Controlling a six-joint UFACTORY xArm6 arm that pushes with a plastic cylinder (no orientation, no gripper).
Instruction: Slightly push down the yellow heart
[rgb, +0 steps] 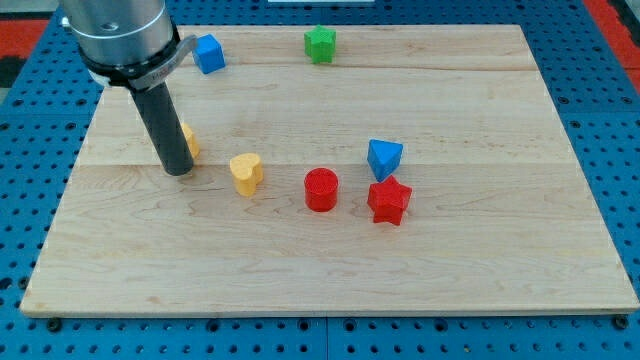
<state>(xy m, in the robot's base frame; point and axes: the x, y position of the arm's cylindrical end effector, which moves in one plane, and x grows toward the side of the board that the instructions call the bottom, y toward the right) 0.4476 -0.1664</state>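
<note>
The yellow heart (246, 173) lies on the wooden board (330, 260), left of centre. My tip (178, 170) rests on the board to the heart's left, about a block's width away and not touching it. A second yellow block (189, 139) sits right behind the rod, partly hidden by it; its shape cannot be made out.
A red cylinder (321, 189) stands right of the heart. A red star (389, 201) and a blue block (384, 158) lie further right. A blue block (208, 53) and a green star (320, 44) sit near the view's top edge of the board.
</note>
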